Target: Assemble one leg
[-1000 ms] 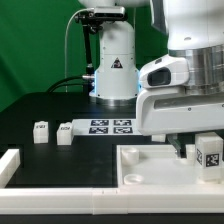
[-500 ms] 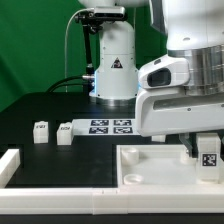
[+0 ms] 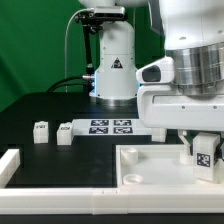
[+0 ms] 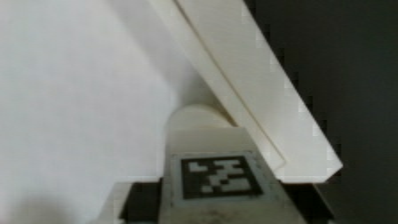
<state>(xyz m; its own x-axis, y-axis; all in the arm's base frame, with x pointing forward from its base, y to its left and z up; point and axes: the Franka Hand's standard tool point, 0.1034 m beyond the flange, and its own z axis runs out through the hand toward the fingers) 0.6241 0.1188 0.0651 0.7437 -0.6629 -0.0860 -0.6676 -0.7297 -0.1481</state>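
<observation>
K: Gripper (image 3: 205, 146) has turned in place since a second ago, carrying the leg (image 3: 206, 152).
M: Jaws?
K: Clamped on the leg, tag facing out. Wrist view shows the same leg (image 4: 215, 168) against the white panel (image 4: 80, 90).
M: Where is it?
K: Over the panel's (image 3: 150, 166) near corner on the exterior view's right; touching or not, cannot tell. Three spare legs (image 3: 41, 131) (image 3: 64, 131) lie near the marker board (image 3: 110, 126).
</observation>
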